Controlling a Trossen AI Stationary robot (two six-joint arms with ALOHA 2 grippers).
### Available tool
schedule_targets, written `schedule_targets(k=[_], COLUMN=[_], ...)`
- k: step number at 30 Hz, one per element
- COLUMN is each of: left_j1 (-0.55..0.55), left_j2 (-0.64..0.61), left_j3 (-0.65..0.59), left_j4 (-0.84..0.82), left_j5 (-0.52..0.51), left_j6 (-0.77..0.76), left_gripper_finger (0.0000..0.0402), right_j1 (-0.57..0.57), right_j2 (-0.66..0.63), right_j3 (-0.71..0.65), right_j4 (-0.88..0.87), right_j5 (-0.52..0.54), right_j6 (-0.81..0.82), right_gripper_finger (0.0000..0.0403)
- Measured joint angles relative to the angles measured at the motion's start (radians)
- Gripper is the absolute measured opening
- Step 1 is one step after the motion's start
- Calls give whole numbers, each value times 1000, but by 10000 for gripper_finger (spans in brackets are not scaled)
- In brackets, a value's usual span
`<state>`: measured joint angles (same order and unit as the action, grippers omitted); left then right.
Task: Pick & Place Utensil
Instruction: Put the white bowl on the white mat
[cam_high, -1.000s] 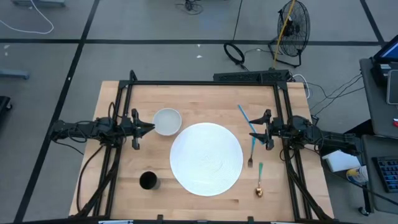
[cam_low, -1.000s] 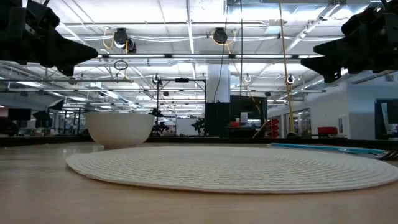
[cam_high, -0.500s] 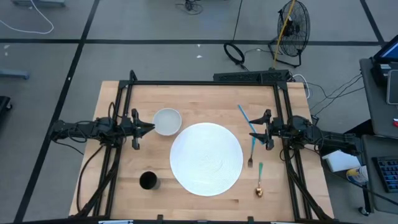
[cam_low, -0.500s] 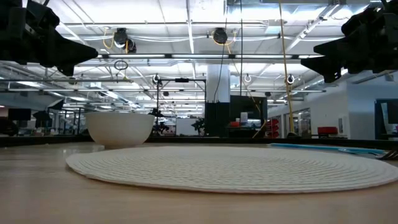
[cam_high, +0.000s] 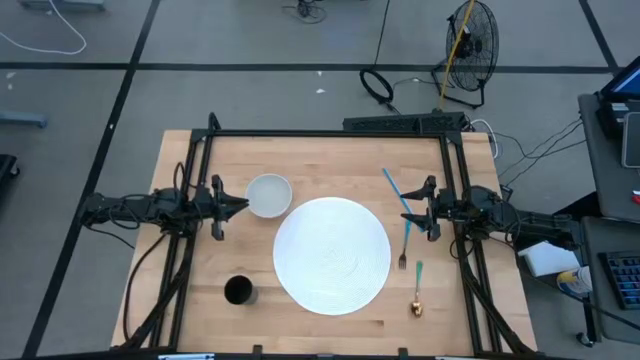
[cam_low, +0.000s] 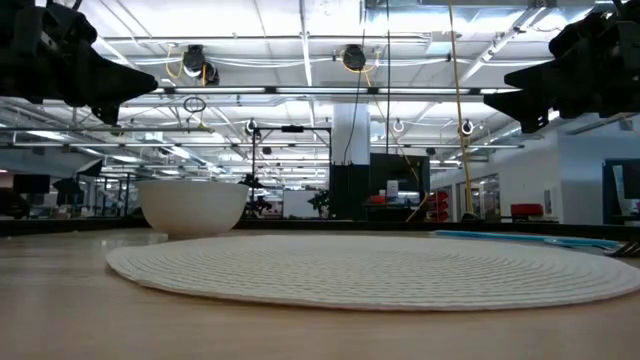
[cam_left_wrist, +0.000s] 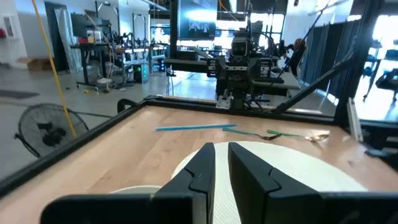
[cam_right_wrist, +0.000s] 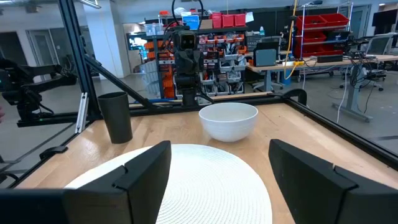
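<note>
Three utensils lie flat on the table right of the round white placemat (cam_high: 332, 255): a thin blue one (cam_high: 392, 186), a teal-handled fork (cam_high: 404, 245) and a gold spoon with a teal handle (cam_high: 417, 292). My right gripper (cam_high: 408, 214) hovers open above the table, just over the fork's handle end and touching nothing; its wrist view shows wide-spread fingers (cam_right_wrist: 219, 149). My left gripper (cam_high: 240, 206) hangs shut beside the white bowl (cam_high: 268, 195), above the table, its fingers nearly together (cam_left_wrist: 221, 167). The left wrist view shows the blue utensil (cam_left_wrist: 193, 127), fork (cam_left_wrist: 255, 132) and spoon (cam_left_wrist: 301, 134).
A black cup (cam_high: 238, 290) stands near the table's near-left part, also seen in the right wrist view as the cup (cam_right_wrist: 117, 116) beside the bowl (cam_right_wrist: 228, 120). A black frame (cam_high: 330, 133) borders the far edge and sides. Bare wood lies far of the placemat.
</note>
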<state>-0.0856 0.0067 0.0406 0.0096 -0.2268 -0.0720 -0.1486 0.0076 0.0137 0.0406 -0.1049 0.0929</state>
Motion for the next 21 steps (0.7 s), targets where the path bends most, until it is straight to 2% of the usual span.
schedule_targets(k=[6,16,21], left_j1=[0,0,0], left_j2=[0,0,0], left_j3=[0,0,0], left_j4=[27,19,18], left_j5=[9,-45,-66], left_j6=[-122,-30,-53], left_gripper_finger=[51,51,51], right_j1=[0,0,0], right_j2=[0,1,1], right_j3=[0,0,0], right_j4=[0,124,149], right_j5=[0,21,26], right_j6=[0,7,33], right_gripper_finger=[267,267,267])
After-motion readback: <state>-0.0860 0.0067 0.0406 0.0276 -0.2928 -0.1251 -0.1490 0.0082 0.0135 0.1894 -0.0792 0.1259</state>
